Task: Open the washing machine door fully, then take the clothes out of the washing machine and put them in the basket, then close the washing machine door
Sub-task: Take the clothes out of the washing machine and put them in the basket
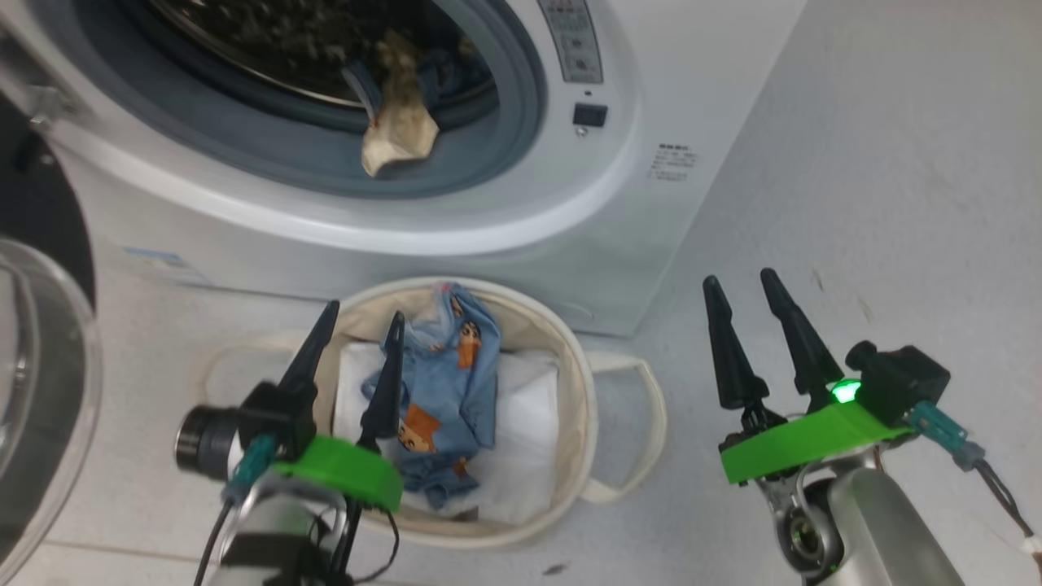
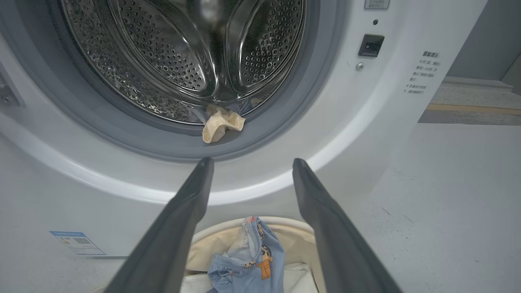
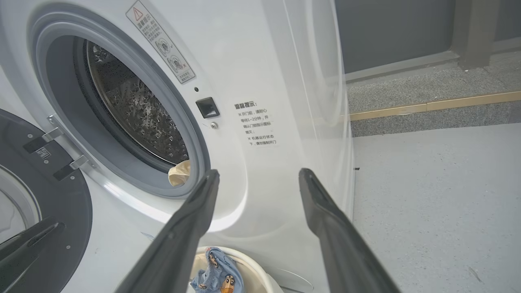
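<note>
The left gripper (image 1: 363, 319) hovers wide and empty over the basket (image 1: 574, 382), where a light blue garment (image 1: 452, 382) lies on a white sheet (image 1: 529, 431). The right gripper (image 1: 741, 283), also wide and empty, is beside it. Beyond, a cream cloth (image 1: 399, 138) drapes over the washing machine (image 1: 488, 244) seal, with the washing machine door (image 1: 41, 366) open at the left.

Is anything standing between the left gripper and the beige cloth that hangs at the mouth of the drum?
Nothing visible does. The open left gripper points toward the beige cloth on the grey seal, with only air between. The washing machine door is swung aside, and the basket sits below that path.
</note>
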